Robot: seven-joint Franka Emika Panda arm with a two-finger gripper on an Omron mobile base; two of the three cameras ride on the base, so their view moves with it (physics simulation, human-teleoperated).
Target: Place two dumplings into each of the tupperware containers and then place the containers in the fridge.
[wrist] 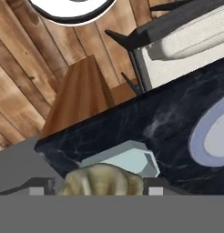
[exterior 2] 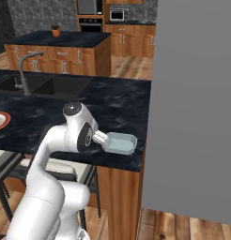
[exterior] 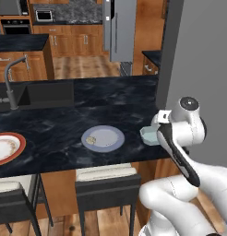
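Beige dumpling [wrist: 101,180] sits clamped between the pincer [wrist: 98,189] fingers.

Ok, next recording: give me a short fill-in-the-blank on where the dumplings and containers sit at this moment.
1. The dumpling between the fingers is held above the small pale-blue ____ at the counter's corner.
2. The round container on the dark counter already holds ____ dumpling.
3. The red-rimmed plate lies at the counter's ____ end in the left base view.
4. The tap stands beside the ____.

Missing words: container; one; left; sink
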